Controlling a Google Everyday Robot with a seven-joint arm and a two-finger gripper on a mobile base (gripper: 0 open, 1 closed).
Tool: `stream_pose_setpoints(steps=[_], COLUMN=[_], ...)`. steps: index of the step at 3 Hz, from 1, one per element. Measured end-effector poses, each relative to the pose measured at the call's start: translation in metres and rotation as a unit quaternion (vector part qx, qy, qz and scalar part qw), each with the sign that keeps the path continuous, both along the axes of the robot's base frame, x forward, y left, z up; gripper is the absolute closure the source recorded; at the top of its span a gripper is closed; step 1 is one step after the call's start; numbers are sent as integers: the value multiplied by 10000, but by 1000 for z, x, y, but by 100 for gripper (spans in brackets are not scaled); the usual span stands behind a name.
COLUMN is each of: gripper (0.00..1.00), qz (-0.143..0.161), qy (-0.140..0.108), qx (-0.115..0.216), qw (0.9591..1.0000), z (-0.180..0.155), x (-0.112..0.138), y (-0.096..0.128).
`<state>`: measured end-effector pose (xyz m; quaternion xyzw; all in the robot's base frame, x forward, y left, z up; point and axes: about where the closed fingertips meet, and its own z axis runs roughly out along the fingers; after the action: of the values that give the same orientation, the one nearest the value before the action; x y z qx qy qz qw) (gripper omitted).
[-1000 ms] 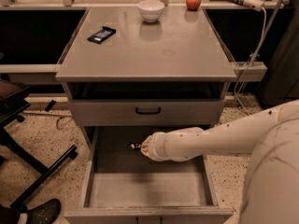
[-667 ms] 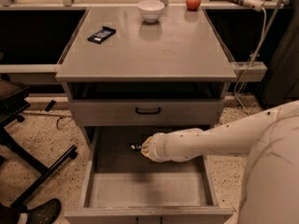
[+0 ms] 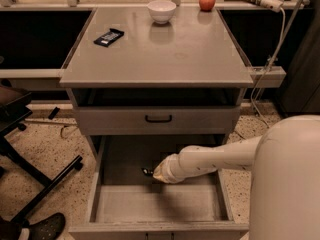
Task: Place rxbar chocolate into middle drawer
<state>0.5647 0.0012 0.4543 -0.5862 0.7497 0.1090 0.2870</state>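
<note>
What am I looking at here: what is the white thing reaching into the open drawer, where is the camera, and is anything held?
One camera looks down on a grey cabinet; where it is mounted is not on record. The white shape at right is the robot's arm, reaching into the open middle drawer. Its gripper, at the arm's tip, is low inside the drawer, toward the back. Whether it holds anything cannot be told. On the cabinet top lie a dark wrapped bar, a white bowl and a red apple.
</note>
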Motion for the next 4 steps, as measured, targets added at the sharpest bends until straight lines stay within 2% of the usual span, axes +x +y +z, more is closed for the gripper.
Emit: stream_pose_setpoints(steps=[1,2,3,4], gripper=[100,100,82,58], qz=[-31,51,79,79], qy=[829,1296,1347,1345], qx=[304,602,594,593], qw=[9961,9897,9891,9891], z=[-62,-87,-89,-89], x=[-26,-46,-50,-50], y=[4,5,5,5])
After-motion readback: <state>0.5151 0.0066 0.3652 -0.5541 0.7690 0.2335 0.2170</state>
